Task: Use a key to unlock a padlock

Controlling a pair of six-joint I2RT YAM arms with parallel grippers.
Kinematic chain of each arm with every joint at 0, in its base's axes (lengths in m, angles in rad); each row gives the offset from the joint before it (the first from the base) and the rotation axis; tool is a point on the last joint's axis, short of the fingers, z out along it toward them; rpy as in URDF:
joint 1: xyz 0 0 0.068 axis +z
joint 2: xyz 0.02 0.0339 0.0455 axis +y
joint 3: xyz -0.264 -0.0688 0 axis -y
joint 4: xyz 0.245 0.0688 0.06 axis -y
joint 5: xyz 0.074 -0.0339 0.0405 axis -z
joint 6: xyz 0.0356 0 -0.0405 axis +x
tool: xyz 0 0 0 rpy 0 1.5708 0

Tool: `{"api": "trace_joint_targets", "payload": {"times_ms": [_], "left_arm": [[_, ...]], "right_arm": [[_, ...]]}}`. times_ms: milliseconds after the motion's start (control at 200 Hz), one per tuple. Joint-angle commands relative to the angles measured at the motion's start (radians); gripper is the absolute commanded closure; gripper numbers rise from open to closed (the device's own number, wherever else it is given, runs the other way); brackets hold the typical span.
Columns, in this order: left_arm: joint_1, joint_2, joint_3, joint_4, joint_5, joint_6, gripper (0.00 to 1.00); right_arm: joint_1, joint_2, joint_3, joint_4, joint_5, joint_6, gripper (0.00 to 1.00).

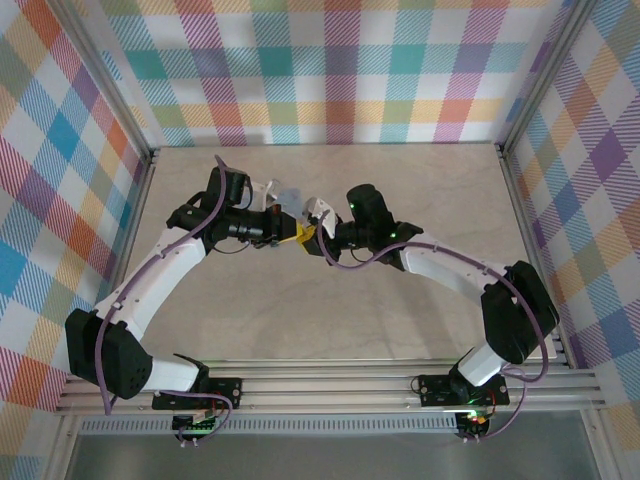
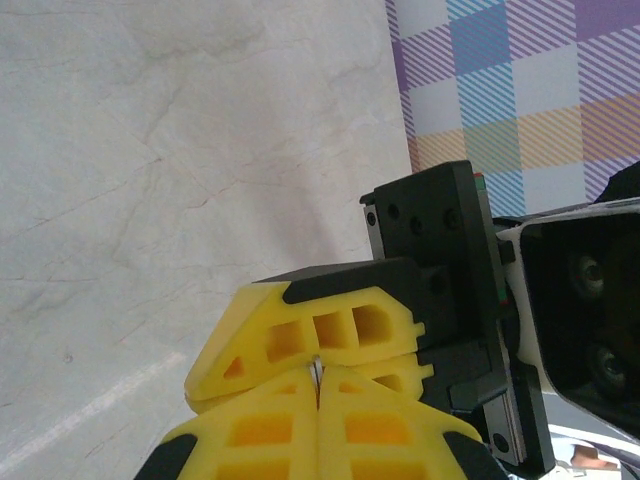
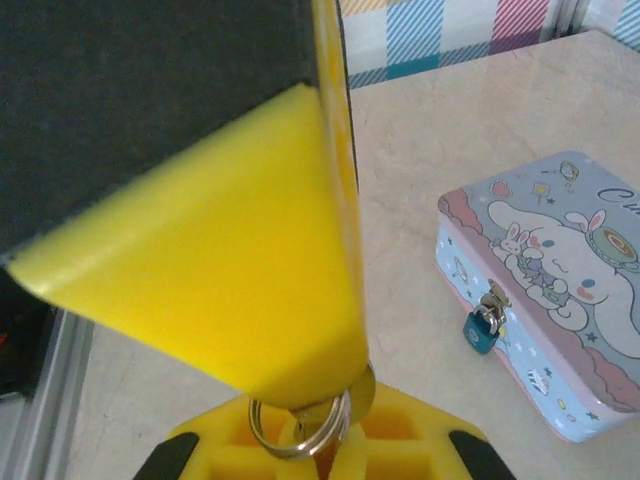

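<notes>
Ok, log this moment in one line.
left tool shut on key ring | right tool against it, grip unclear | padlock hanging on tin, untouched

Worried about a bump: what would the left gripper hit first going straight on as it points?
The right gripper's yellow finger, lying across the left gripper's tips, which are shut on the key; the right gripper is shut on the key ring. They look nearly touching, though depth is unclear.
</notes>
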Motion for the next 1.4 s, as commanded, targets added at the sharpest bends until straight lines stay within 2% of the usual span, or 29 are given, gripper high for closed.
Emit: {"api": "trace_joint_targets", "payload": {"times_ms": [0,190,205,240,270,315,365,475,580,610,665,735,970,1240,1395], "left_arm": [[0.009,0.007,0.024,-0.024,0.029,0.006,1.0],[0.012,0.017,0.032,-0.017,0.033,0.04,1.0],[0.012,0.017,0.032,-0.016,0.034,0.045,0.97],[0.012,0.016,0.034,-0.013,0.034,0.066,0.83],[0.012,0.015,0.038,-0.017,0.031,0.098,0.75],[0.013,0.007,0.049,-0.04,0.009,0.16,0.68],[0.02,-0.008,0.055,-0.058,-0.024,0.228,0.65],[0.032,-0.099,-0.005,0.02,-0.078,0.39,0.65],[0.022,-0.265,-0.225,0.285,-0.035,0.62,0.65],[0.005,-0.308,-0.283,0.356,-0.032,0.708,0.64],[-0.047,-0.369,-0.349,0.373,-0.043,0.915,0.62],[-0.139,-0.413,-0.377,0.341,-0.144,1.116,0.61],[-0.283,-0.452,-0.392,0.405,-0.35,1.347,0.65],[-0.348,-0.404,-0.371,0.415,-0.401,1.565,0.66],[-0.364,-0.351,-0.343,0.397,-0.454,1.658,0.63]], "right_arm": [[0.005,-0.047,0.027,-0.029,0.007,-0.042,1.0],[0.005,-0.067,0.065,-0.175,0.005,-0.045,1.0],[0.005,-0.067,0.071,-0.192,0.002,-0.043,1.0],[0.004,-0.064,0.092,-0.243,-0.005,-0.043,1.0],[0.005,-0.057,0.115,-0.291,-0.012,-0.042,1.0],[0.003,-0.042,0.157,-0.383,-0.022,-0.047,1.0],[0.001,-0.021,0.206,-0.483,-0.039,-0.05,1.0],[-0.023,0.037,0.304,-0.711,-0.102,-0.065,1.0],[-0.043,0.07,0.356,-0.851,-0.162,-0.089,1.0],[-0.044,0.077,0.37,-0.878,-0.17,-0.097,1.0],[-0.045,0.084,0.387,-0.918,-0.182,-0.112,1.0],[-0.046,0.086,0.401,-0.947,-0.201,-0.121,1.0],[-0.046,0.077,0.422,-0.975,-0.251,-0.136,1.0],[-0.046,0.074,0.435,-1.0,-0.282,-0.133,1.0],[-0.046,0.075,0.441,-1.009,-0.294,-0.132,1.0]]}}
